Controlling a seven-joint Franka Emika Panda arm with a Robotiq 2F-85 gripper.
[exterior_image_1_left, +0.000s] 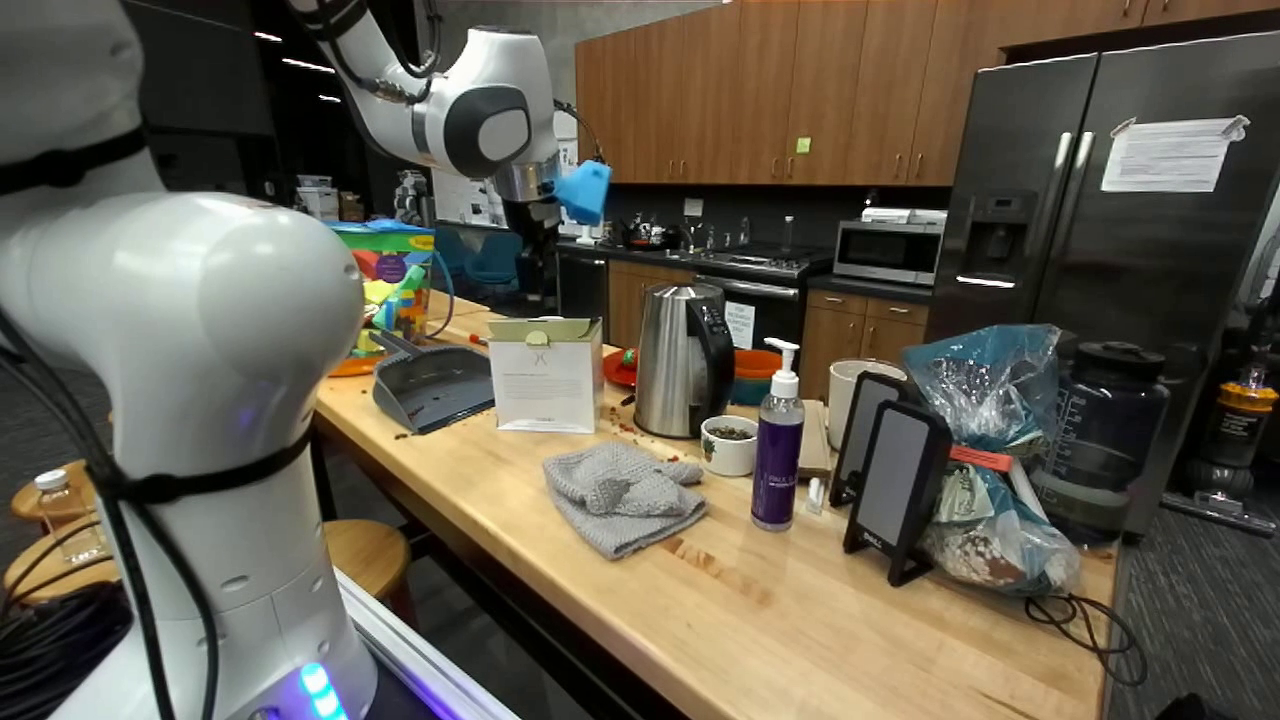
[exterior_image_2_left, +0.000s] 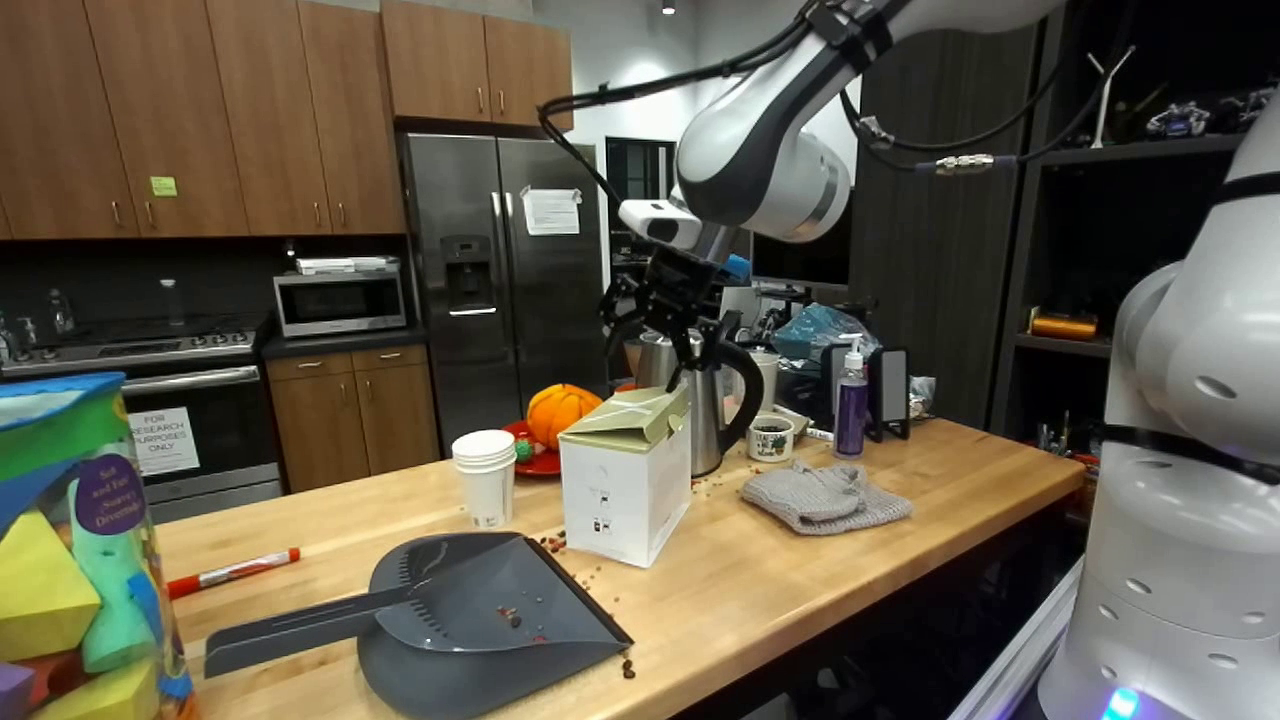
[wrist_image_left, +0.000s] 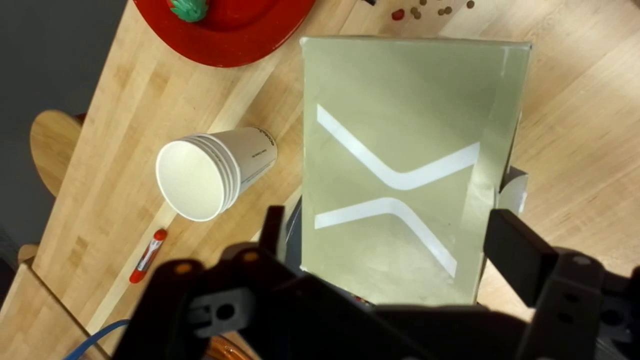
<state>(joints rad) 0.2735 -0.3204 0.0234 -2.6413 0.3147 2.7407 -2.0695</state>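
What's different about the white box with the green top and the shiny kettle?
The box has flat sides and corners, while the kettle is rounded. The box is white and green; the kettle is silvery with a black handle. The kettle looks taller than the box. In the wrist view, the box shows between the fingers of the open pincer; the kettle doesn't. Both stand upright on the wooden table.

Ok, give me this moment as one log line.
gripper: open, holding nothing | white box: upright on table, below gripper | nearby: kettle, dustpan, paper cups
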